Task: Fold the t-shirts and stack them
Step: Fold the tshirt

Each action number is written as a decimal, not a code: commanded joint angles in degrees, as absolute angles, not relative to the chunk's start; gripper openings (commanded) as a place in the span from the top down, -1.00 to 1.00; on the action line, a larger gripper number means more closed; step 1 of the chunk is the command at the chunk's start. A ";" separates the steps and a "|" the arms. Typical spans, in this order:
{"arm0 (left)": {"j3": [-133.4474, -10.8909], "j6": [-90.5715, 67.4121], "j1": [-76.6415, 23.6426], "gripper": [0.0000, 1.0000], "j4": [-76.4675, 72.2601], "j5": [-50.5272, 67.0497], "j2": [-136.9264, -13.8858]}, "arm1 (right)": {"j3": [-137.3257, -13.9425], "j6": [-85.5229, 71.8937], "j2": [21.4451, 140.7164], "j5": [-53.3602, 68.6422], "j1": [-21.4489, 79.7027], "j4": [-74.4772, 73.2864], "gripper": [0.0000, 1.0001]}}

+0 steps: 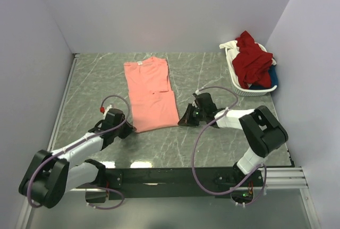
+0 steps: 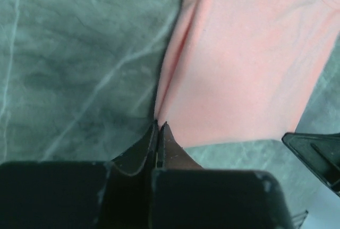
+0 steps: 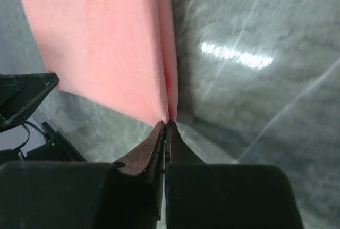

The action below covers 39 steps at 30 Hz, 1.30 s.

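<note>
The left tool [image 2: 158, 126] was clenched, its two dark fingers pressed together and the tips pinching the lower left corner of the salmon-pink t-shirt [image 1: 151, 93], right where the hem met the bench [image 1: 212, 138]. The right tool [image 3: 166, 124] was likewise squeezed tight, nipping the shirt's lower right corner, where a narrow crease in the cloth ran up the wrist frame. In the overhead view both tools sat low at either end of the hem, just below the centre of the frame. The left arm reached in from the lower left and the right arm bent in from the lower right.

The shirt lay flat on the grey marbled bench in the middle of the overhead frame. It formed a long narrow panel (the sleeves seemed tucked in, though that was hard to judge), with the collar and a small white neck label [image 1: 140, 63] at the upper end.

In the upper right of that frame a white slatted basket [image 1: 234, 83] stood by the corner of the walls, well apart from the pink shirt. A dark red t-shirt [image 1: 252, 61] was heaped over it, a blue t-shirt [image 1: 268, 80] peeped out at its lower right side, and a white t-shirt [image 1: 228, 44] hung over the upper left rim.
</note>
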<state>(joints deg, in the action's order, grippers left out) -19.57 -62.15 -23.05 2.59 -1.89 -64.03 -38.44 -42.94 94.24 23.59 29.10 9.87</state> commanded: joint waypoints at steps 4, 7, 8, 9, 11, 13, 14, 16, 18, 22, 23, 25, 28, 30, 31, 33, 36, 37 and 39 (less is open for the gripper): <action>-20.39 -59.50 -24.34 0.99 11.42 2.19 -54.24 | -31.40 -41.84 81.76 24.34 29.00 8.88 1.00; -20.21 -59.59 -26.01 0.99 15.19 3.16 -47.05 | -26.48 -42.10 76.67 25.40 29.09 9.05 1.00; -20.13 -59.94 -26.45 0.99 17.29 3.34 -45.63 | -25.24 -42.19 75.34 25.75 29.09 8.97 1.00; -19.95 -60.03 -26.89 0.99 18.18 3.86 -44.14 | -23.92 -42.27 73.93 25.84 29.18 8.79 1.00; -19.78 -60.64 -28.03 0.99 20.64 4.65 -40.44 | -20.49 -42.63 69.45 26.19 29.70 7.91 1.00; -19.86 -61.52 -29.43 0.99 22.84 5.01 -36.94 | -17.95 -42.80 64.28 25.93 29.97 5.56 1.00; -19.78 -61.78 -29.88 0.99 22.85 5.18 -35.78 | -17.41 -42.63 62.33 25.75 30.06 4.32 1.00; -19.34 -62.57 -30.67 0.99 23.38 6.50 -32.19 | -16.53 -42.19 56.29 24.53 30.23 0.47 1.00; -19.16 -62.84 -31.11 0.99 23.73 7.03 -30.16 | -17.13 -41.93 51.62 23.30 30.23 -3.15 1.00; -20.47 -62.32 -31.46 0.99 24.26 5.37 -29.52 | -22.57 -40.08 49.04 21.19 30.41 -9.74 1.00; -21.09 -62.05 -31.38 0.99 24.34 4.75 -30.31 | -23.72 -39.73 49.48 20.75 30.41 -10.28 1.00; -23.45 -61.09 -31.46 0.99 24.08 3.17 -33.47 | -27.23 -38.50 52.11 20.30 30.32 -11.07 1.00; -27.50 -60.38 -31.46 0.99 22.69 1.85 -38.75 | -32.33 -37.18 57.03 20.30 30.32 -11.07 1.00; -29.78 -59.59 -31.38 0.99 21.80 0.18 -41.73 | -36.53 -36.39 60.53 19.78 30.15 -11.34 1.00; -32.06 -58.72 -31.12 0.99 20.75 0.09 -44.97 | -37.95 -36.39 61.69 19.60 29.89 -11.25 1.00; -35.40 -57.31 -29.46 0.99 19.78 0.18 -50.24 | -42.33 -35.95 65.63 19.95 29.19 -10.90 1.00; -38.14 -55.90 -25.51 0.99 16.80 2.71 -56.66 | -49.45 -35.07 72.56 20.92 28.04 -11.42 1.00; -39.62 -55.38 -24.36 0.99 15.92 3.59 -58.08 | -51.40 -34.89 74.42 21.18 27.17 -11.77 1.00; -42.61 -54.67 -21.29 0.99 13.89 5.61 -62.55 | -56.92 -34.72 79.68 22.06 26.37 -11.87 1.00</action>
<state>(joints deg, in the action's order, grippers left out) -37.63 -57.63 -24.84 19.11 3.22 -58.48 -49.30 -36.38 74.56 21.26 27.88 -12.19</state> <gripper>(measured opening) 0.015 0.009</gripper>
